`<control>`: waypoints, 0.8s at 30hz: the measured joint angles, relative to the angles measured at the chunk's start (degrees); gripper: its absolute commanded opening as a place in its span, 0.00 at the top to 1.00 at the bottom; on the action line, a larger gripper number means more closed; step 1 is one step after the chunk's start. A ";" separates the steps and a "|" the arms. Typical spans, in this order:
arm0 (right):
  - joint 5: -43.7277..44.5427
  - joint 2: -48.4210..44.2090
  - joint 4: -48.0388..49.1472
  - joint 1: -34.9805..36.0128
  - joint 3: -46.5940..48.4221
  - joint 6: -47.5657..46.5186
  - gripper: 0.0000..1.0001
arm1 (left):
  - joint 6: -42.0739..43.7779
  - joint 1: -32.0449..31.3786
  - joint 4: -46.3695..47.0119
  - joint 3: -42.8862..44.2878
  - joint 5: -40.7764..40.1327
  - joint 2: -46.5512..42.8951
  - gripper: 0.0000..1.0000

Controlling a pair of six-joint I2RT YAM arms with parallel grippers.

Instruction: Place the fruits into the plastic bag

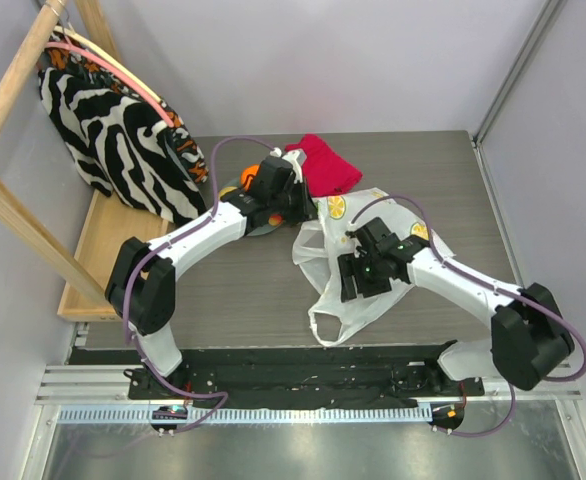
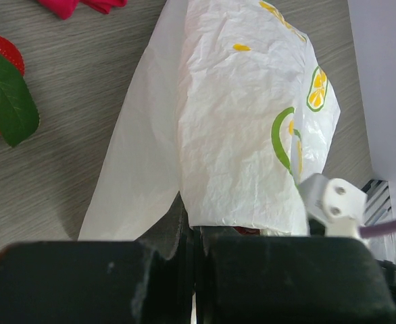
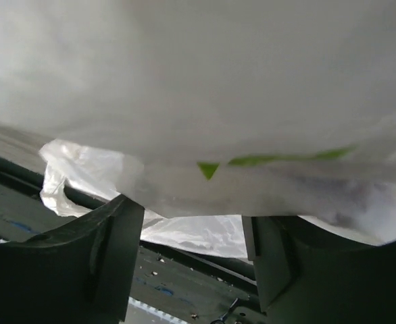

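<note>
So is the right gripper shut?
No, the right gripper has its fingers wide apart, with the plastic bag hanging over the gap between them.

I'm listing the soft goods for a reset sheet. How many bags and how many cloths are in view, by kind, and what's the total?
Bags: 1 (plastic bag)
Cloths: 1 (red cloth)
Total: 2
</note>
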 measured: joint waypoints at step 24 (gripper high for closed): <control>19.28 -16.79 -7.48 -0.50 32.30 3.30 0.99 | 0.90 4.50 -16.35 15.87 4.79 -0.13 1.00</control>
